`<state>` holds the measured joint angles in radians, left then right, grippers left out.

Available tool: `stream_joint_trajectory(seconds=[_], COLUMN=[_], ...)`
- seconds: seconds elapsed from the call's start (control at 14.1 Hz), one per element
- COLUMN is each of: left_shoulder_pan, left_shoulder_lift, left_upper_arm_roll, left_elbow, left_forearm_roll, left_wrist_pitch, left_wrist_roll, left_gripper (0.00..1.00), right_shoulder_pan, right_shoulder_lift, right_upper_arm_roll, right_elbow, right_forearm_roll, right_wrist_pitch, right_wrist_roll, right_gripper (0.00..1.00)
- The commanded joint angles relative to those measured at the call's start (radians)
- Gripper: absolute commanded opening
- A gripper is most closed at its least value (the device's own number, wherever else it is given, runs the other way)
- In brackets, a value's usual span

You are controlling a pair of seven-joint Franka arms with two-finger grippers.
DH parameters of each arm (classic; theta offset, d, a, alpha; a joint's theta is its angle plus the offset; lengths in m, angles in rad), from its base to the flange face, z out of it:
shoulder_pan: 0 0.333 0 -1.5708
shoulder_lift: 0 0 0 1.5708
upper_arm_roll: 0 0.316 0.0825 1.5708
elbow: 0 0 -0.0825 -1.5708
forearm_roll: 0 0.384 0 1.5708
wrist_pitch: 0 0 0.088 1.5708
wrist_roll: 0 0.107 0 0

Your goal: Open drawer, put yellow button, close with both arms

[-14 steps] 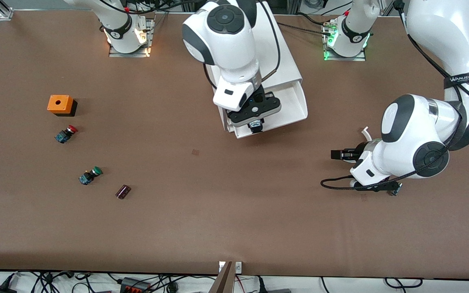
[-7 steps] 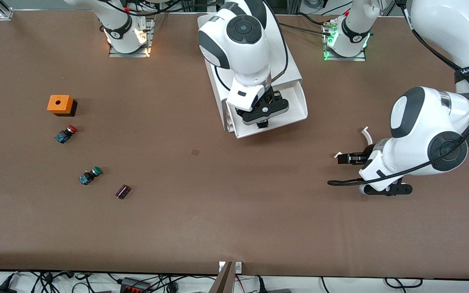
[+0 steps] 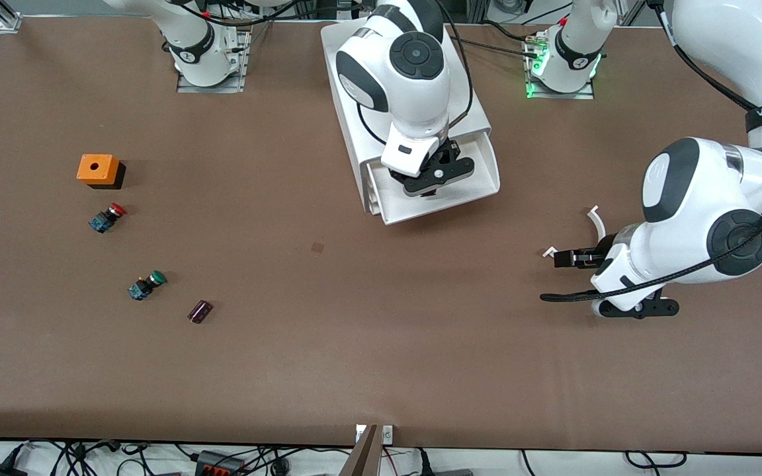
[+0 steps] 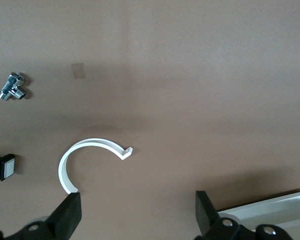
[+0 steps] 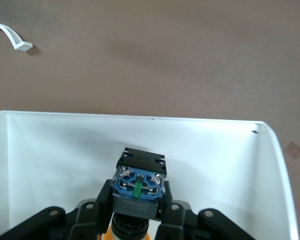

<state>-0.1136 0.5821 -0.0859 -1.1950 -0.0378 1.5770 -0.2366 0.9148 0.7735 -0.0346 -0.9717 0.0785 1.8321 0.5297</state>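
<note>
Right wrist view: right end effector [image 5: 135,212] clamped on the yellow button [image 5: 138,192], holding it over the open drawer [image 5: 50,150], blue-black body pointing away from the wrist. My read: the button is small, rigid and light, with a slick cap, so it's best gripped across the body. The drawer walls leave room for a release. Left end effector [image 4: 135,215] waits spread open over bare worktop [image 4: 215,75], well clear of the drawer, a white clip [image 4: 85,155] under it.

Yellow button [image 5: 134,197]: cap mostly hidden between the right end effector [image 5: 135,212] fingers, over the drawer [image 5: 50,160]; cap cropped at frame edge.
</note>
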Motion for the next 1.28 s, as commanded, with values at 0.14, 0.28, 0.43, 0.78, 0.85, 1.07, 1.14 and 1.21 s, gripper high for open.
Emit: stream_joint_trajectory(seconds=[0.14, 0.28, 0.43, 0.78, 0.85, 1.07, 1.14, 1.21], left_shoulder_pan=[0.002, 0.0, 0.0, 0.0, -0.001, -0.011, -0.012, -0.017], left_shoulder_lift=[-0.013, -0.013, -0.013, -0.013, -0.015, -0.036, -0.047, -0.05], left_upper_arm_roll=[-0.005, -0.005, -0.005, -0.005, -0.005, -0.005, -0.006, -0.009], left_elbow=[-0.008, -0.008, -0.009, -0.009, -0.012, -0.052, -0.075, -0.09], left_forearm_roll=[0.029, 0.029, 0.029, 0.029, 0.027, 0.024, 0.019, 0.018], left_wrist_pitch=[0.005, 0.005, 0.005, 0.008, 0.017, 0.055, 0.073, 0.084], left_wrist_roll=[-0.01, -0.01, -0.01, -0.013, -0.018, -0.032, -0.049, -0.09], left_gripper=[1.0, 1.0, 1.0, 1.0, 1.0, 1.0, 1.0, 1.0], right_shoulder_pan=[0.019, 0.018, 0.018, 0.009, -0.006, -0.086, -0.118, -0.149], right_shoulder_lift=[0.032, 0.032, 0.032, 0.007, -0.006, -0.063, -0.083, -0.091], right_upper_arm_roll=[0.002, -0.002, -0.01, -0.03, -0.033, -0.057, -0.071, -0.074], right_elbow=[0.025, 0.027, 0.028, 0.033, 0.036, 0.036, 0.036, 0.034], right_forearm_roll=[0.009, 0.009, 0.004, 0.004, 0.004, 0.004, 0.003, 0.003], right_wrist_pitch=[-0.017, -0.016, -0.01, -0.027, -0.039, -0.076, -0.089, -0.091], right_wrist_roll=[0.02, 0.02, 0.02, 0.021, 0.02, 0.016, 0.006, 0.004], right_gripper=[0.0, 0.06, 1.0, 1.0, 1.0, 1.0, 1.0, 1.0])
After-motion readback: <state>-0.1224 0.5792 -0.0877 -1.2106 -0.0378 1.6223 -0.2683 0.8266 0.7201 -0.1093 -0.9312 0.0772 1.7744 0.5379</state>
